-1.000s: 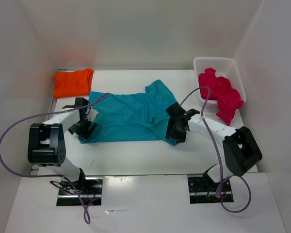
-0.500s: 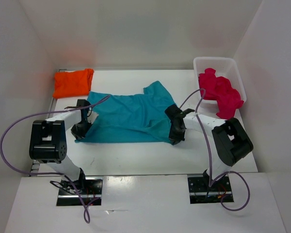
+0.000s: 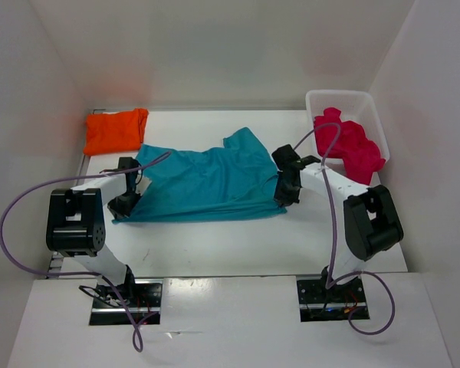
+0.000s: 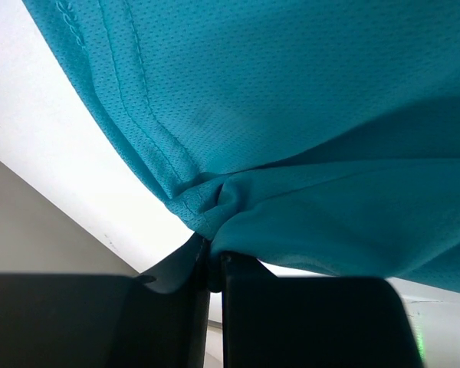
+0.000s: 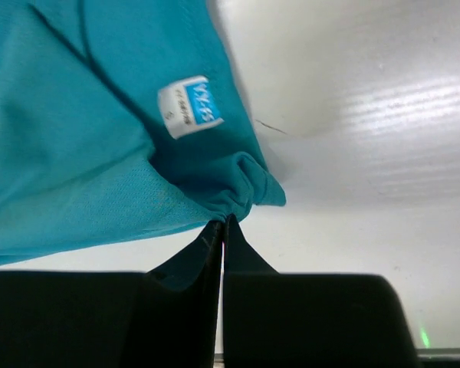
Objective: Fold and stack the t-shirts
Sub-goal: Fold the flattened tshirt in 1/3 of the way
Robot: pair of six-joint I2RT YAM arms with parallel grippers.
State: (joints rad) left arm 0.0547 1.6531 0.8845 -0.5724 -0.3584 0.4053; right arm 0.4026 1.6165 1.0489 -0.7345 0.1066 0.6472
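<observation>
A teal t-shirt [image 3: 203,184] lies spread across the middle of the table. My left gripper [image 3: 125,204] is shut on its near left corner, and the left wrist view shows a bunched fold of the teal t-shirt [image 4: 291,138] pinched at my left gripper [image 4: 215,257]. My right gripper [image 3: 286,196] is shut on the near right corner, where the teal t-shirt [image 5: 84,138] with a white label is nipped at my right gripper [image 5: 224,226]. A folded orange t-shirt [image 3: 116,130] lies at the back left. A crumpled pink-red t-shirt [image 3: 349,147] hangs out of the basket.
A white plastic basket [image 3: 341,100] stands at the back right against the wall. White walls close the table in on three sides. Purple cables loop over both arms.
Both grippers have shut on the teal shirt's near corners. The right gripper has moved back and to the right, pulling the near hem taut and straight.
</observation>
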